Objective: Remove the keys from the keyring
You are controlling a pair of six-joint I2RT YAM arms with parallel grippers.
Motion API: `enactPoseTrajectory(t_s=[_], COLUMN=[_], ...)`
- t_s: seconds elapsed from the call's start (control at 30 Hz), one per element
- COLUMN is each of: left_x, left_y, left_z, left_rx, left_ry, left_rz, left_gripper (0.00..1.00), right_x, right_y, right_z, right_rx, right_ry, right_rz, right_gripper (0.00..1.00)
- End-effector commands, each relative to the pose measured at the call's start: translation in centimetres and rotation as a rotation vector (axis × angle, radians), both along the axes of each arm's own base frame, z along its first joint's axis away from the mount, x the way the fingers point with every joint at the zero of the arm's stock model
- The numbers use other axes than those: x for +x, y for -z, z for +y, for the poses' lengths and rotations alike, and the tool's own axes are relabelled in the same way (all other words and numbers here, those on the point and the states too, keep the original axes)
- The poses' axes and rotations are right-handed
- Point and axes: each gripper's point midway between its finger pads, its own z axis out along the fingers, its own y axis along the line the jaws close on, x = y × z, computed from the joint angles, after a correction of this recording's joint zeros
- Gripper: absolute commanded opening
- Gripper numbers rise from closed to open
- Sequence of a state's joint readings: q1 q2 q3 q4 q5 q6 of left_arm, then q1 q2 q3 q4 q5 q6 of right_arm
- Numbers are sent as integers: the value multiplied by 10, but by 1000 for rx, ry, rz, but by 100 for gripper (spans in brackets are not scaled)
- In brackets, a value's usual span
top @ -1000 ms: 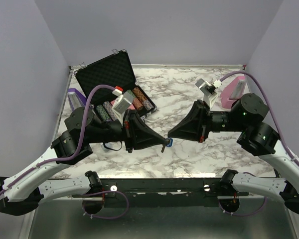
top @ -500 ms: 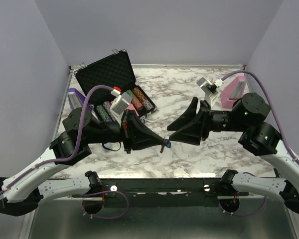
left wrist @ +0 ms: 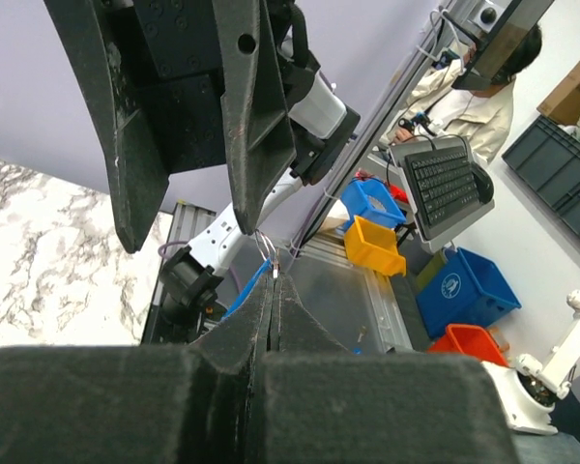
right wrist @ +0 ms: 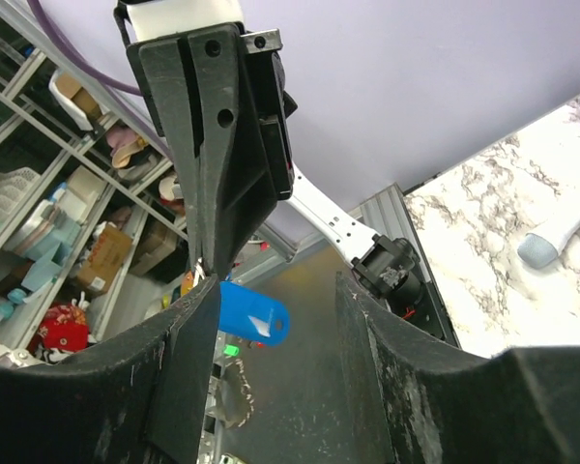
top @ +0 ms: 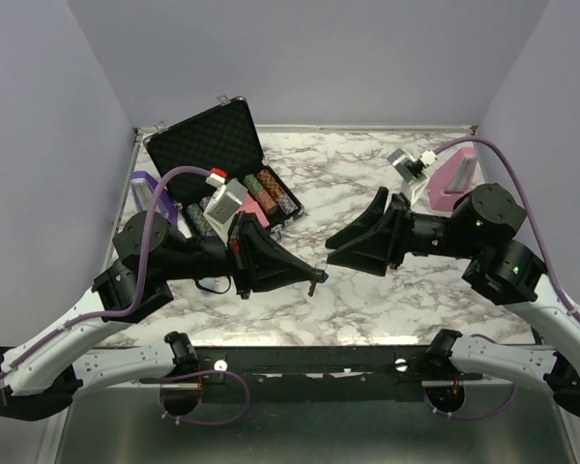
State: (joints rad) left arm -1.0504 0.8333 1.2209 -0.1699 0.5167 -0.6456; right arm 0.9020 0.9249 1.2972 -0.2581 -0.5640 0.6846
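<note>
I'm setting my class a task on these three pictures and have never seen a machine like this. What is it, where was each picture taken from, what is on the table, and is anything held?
It is two robot arms bolted at the near edge of a marble table, each ending in a two-finger gripper. The wide picture looks down from above and behind them; the other two come from a camera on each wrist, showing its own fingers. On the table sit an open black case with poker chips, a pink object and a purple object. The left gripper is shut on the blue-tagged keyring; the right gripper is open opposite, holding nothing. The key is too small to make out.
</note>
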Motion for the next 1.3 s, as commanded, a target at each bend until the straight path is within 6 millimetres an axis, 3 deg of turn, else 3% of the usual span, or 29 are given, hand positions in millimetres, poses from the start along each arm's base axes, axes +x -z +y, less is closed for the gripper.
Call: enactPoseTrajectory(t_s=[0.0,0.33,0.57,1.27], left_x=[-2,4,6,7], left_y=[-13,-12,-15,-18], left_z=[5,1,6,2], left_rx=[-51,-50,-65,-85], left_ry=[-6,-30,-54,-49], left_rz=[-44,-32,-32,-21], left_gripper=[0,0,0,0], right_x=[-9,-15,-14,-14], right_y=[-6,-11,-24,-20], right_z=[0,-1,-12,3], right_rx=[41,66,102,107], right_ry=[-46,-80,-23,-97], right_rz=[-3,-22,-63,-55], right_gripper=[57,54,55,42])
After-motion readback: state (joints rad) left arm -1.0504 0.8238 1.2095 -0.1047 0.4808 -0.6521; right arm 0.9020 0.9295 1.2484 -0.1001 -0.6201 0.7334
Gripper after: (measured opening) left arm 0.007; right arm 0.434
